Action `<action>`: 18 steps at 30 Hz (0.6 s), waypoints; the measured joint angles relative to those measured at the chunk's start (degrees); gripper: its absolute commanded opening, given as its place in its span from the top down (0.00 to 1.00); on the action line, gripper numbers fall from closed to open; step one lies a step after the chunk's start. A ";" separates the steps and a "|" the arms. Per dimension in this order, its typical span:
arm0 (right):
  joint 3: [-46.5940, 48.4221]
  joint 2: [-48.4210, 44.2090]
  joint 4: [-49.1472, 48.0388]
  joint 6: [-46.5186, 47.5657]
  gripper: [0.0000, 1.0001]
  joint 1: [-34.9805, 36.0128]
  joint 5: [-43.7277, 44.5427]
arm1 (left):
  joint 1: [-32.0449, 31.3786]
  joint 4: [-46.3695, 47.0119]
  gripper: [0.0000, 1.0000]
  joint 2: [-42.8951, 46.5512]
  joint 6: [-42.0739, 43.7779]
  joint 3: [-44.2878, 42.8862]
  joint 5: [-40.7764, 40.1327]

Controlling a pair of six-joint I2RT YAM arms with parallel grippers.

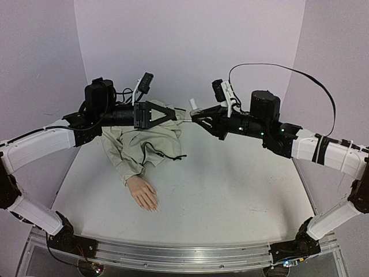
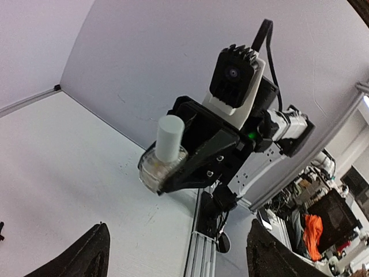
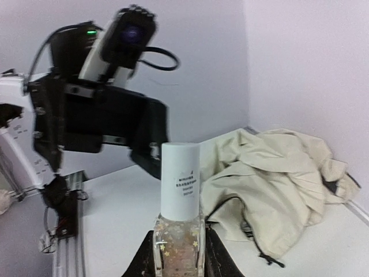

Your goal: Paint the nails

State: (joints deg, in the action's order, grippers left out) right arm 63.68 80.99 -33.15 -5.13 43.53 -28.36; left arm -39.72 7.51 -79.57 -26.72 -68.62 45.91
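Bottle custody: the right hand (image 1: pixel 198 118) pinches a small clear nail polish bottle (image 3: pixel 179 245) by its glass body. It holds the bottle upright and clear of the bench (image 1: pixel 230 184), at about 12 o'clock of the working area, with the white cap (image 3: pixel 180 179) uppermost. Judged purpose: clamping low on the glass leaves the whole cap exposed for the other arm to grip and unscrew.

Opposing arm: the left hand (image 1: pixel 170 113) faces the bottle from 9 o'clock at roughly cap height. Its fingers (image 2: pixel 95 254) are spread wide, it holds nothing, and it stands just short of the cap. The cap sits on the bottle. Whether it is loosened cannot be told, as the left hand is blurred in the right wrist view.

Work piece: the nails (image 1: pixel 151 206) tip a flesh-pink mannequin hand (image 1: pixel 143 193) lying palm down at 7 o'clock on the bench. Its fingertips point toward 5 o'clock, and it is well apart from both arms. Its beige jacket (image 1: pixel 144 141) lies bunched behind it toward 11 o'clock. The nails are too small here to inspect for polish.

Assessment: the task appears to be at the bottle-opening step. No brush is out, so painting is judged not yet begun.
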 measured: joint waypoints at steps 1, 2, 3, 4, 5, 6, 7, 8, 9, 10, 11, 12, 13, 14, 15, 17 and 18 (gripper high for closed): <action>0.00 0.00 0.15 0.44 1.00 0.04 3.58 | -0.11 0.00 0.18 0.33 -1.31 0.02 -1.86; 0.00 0.00 0.20 0.85 1.00 0.28 7.17 | -0.13 0.00 0.18 0.59 -2.69 0.02 -4.07; 0.00 0.07 0.20 1.16 1.00 0.57 10.78 | -0.13 -0.02 0.18 0.76 -3.93 0.02 -6.12; 0.00 0.20 0.15 1.53 1.00 0.96 14.71 | -0.13 0.00 0.19 0.83 -5.27 0.02 -8.68; 0.04 0.48 0.15 1.95 1.00 1.40 17.75 | -0.24 -0.02 0.19 0.85 -6.51 0.00 -10.71; 0.22 0.96 0.20 2.32 1.00 2.25 21.40 | -0.37 -0.04 0.20 0.79 -7.50 0.00 -13.00; 0.59 1.70 0.28 2.60 1.00 3.19 24.41 | -0.52 -0.04 0.21 0.61 -8.17 -0.04 -15.04; 1.18 2.69 0.39 3.23 1.00 4.26 27.26 | -0.79 -0.13 0.22 0.33 -8.74 -0.24 -16.55; 1.90 3.78 0.61 3.96 1.00 5.35 29.73 | -1.16 -0.26 0.22 -0.28 -9.22 -0.79 -17.70; 2.64 4.90 0.74 4.68 1.00 6.45 32.06 | -1.46 -0.28 0.23 -0.94 -9.44 -1.44 -18.73; 3.37 5.95 0.98 5.49 1.00 7.45 33.92 | -1.90 -0.42 0.23 -1.75 -9.57 -2.32 -19.78; 4.15 7.02 1.18 6.21 1.00 8.50 35.82 | -2.29 -0.44 0.24 -2.51 -9.64 -3.02 -20.74; 4.83 7.93 1.44 7.02 1.00 9.49 37.55 | -2.58 -0.44 0.27 -3.17 -9.68 -3.54 -21.68; 5.22 8.52 1.53 7.61 1.00 10.25 38.82 | -2.82 -0.44 0.29 -3.58 -9.79 -3.82 -22.40; 5.62 9.09 1.86 8.35 1.00 11.13 40.22 | -3.13 -0.52 0.32 -3.89 -9.84 -3.91 -23.45; 6.27 9.88 1.99 9.51 1.00 12.59 42.51 | -3.61 -0.57 0.39 -4.20 -9.99 -3.91 -25.35; 6.67 10.23 2.03 9.94 1.00 13.20 43.45 | -3.85 -0.66 0.41 -4.20 -10.14 -3.91 -26.40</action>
State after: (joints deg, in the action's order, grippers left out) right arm 70.35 91.22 -31.11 4.82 56.73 15.09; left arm -43.57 6.85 -83.77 -36.86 -72.53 19.51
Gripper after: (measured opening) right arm 0.228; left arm 0.664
